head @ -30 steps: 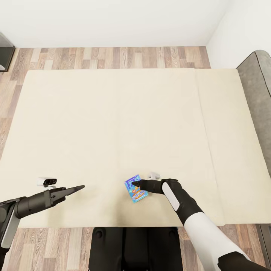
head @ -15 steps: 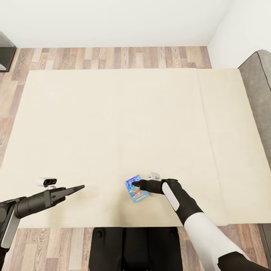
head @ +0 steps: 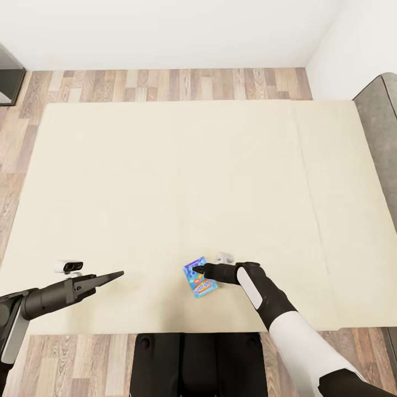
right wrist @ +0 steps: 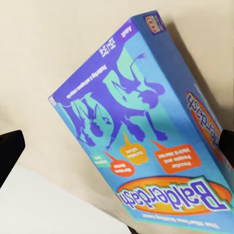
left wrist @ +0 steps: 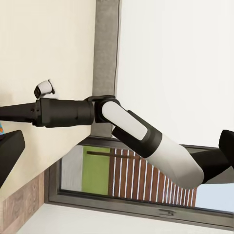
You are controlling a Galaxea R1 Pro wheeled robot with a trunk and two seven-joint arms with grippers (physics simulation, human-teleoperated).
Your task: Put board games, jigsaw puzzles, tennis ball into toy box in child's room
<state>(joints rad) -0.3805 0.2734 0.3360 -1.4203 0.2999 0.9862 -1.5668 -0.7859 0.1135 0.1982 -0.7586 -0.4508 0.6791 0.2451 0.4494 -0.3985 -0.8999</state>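
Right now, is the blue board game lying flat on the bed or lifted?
Cannot tell. The blue board game sits at the right gripper over the bed; in the right wrist view it looks tilted.

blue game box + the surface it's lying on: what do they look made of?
Blue game box: looks like glossy printed cardboard, with sharp folded edges and print covering lid and side. Bed: matte cream surface with no sheen, a straight seam between two panels, likely fabric-covered foam, though the render shows no weave.
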